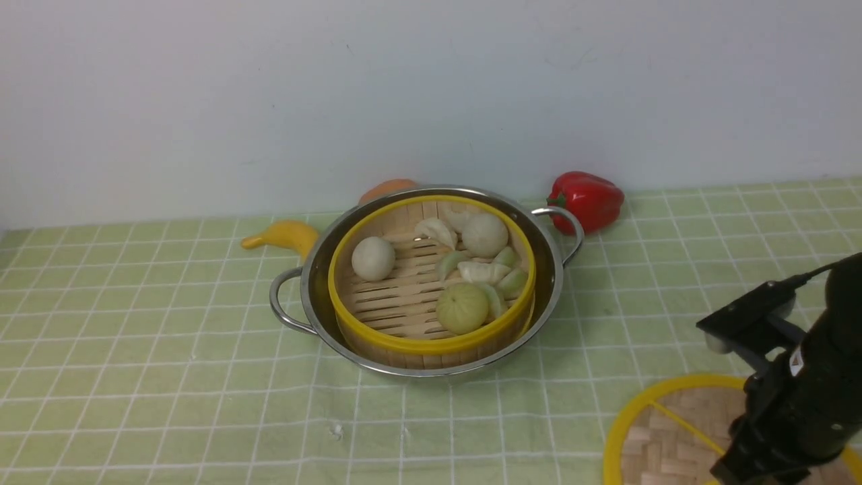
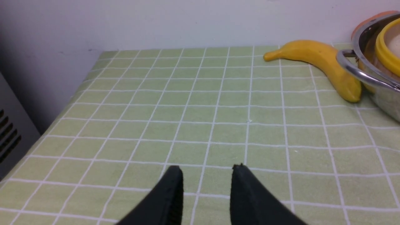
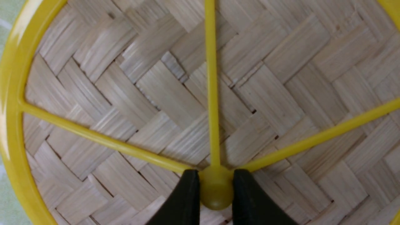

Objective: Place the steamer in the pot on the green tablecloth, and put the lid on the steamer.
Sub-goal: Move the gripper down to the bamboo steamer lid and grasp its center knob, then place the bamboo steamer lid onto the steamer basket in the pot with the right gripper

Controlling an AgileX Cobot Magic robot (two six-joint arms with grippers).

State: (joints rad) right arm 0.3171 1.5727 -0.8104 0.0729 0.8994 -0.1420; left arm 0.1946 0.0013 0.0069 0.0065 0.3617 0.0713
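The steamer (image 1: pixel 431 345) sits in the pot (image 1: pixel 315 271). Fingers of the right gripper (image 3: pixel 215 172) clamp the knob (image 3: pixel 215 192) of the lid (image 3: pixel 150 93); those of the left gripper (image 2: pixel 207 170) stand apart above the green tablecloth (image 2: pixel 218 93).

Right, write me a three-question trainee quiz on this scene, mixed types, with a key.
1. True or false: the steamer sits inside the pot.
2. Which part of the lid lies between the right gripper fingers? A rim, B centre knob, C a spoke.
3. Fill in: left of the pot lies a yellow ____.

Key: 1 true. 2 B. 3 banana.
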